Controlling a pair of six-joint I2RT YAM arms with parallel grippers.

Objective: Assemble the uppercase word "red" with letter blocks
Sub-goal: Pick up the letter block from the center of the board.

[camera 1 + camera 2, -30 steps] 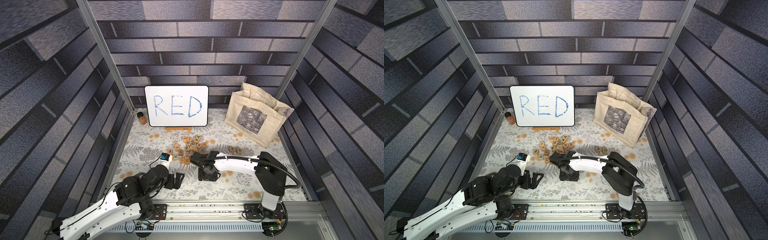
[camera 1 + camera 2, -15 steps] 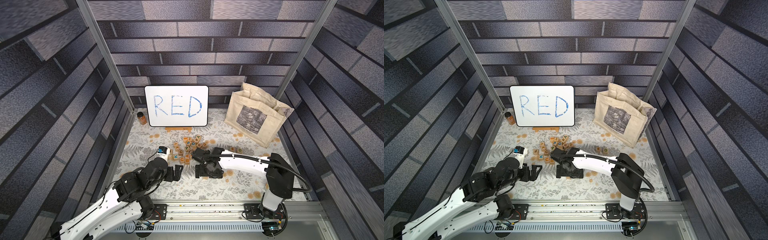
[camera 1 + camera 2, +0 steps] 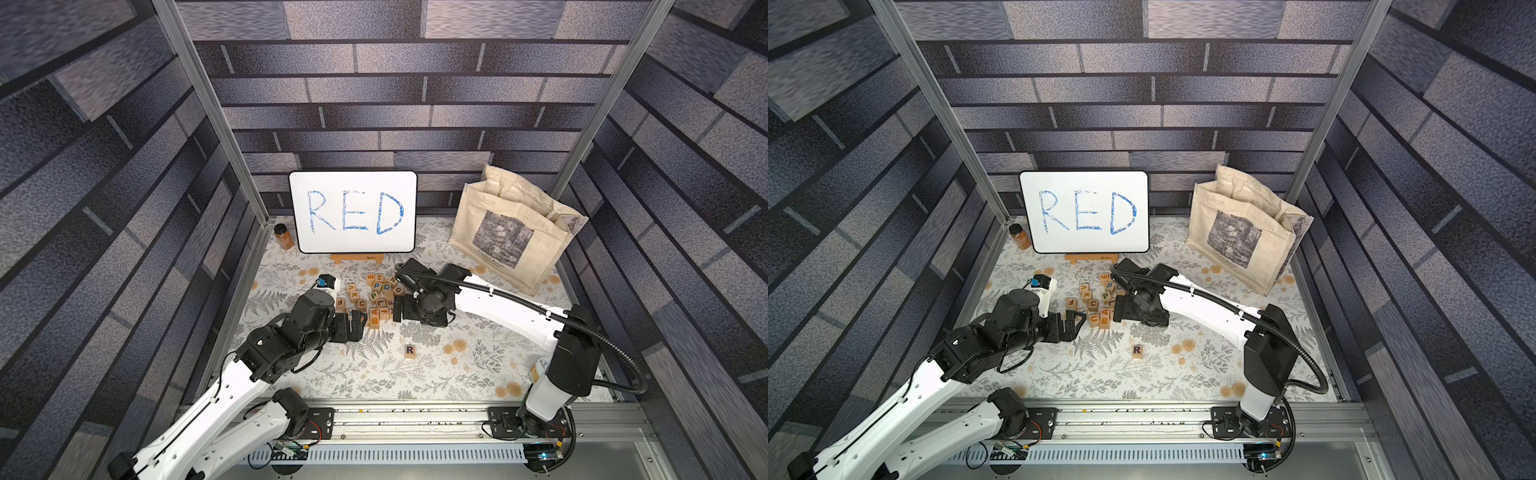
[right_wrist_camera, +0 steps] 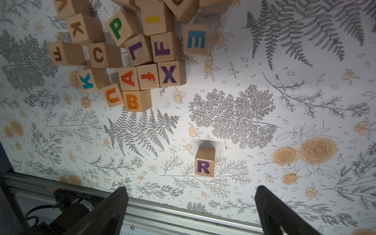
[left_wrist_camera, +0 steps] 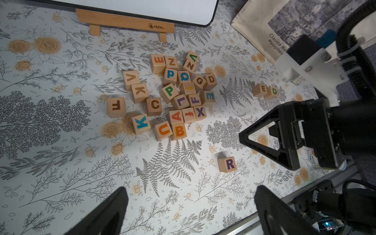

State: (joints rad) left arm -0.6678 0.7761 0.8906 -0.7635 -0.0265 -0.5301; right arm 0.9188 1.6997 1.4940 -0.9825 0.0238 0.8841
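1 R block [image 4: 204,164]; possibly "Manes" easel [image 5: 126,21]

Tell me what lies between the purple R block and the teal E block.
Only bare floral table cover separates the purple R block from the teal E block; no other block sits between them. The right wrist view shows it plainly.

R block [image 5: 226,164] lies apart from the heap [image 5: 154,104] holding teal E [image 5: 209,95] and seemingly orange D [image 5: 211,79].
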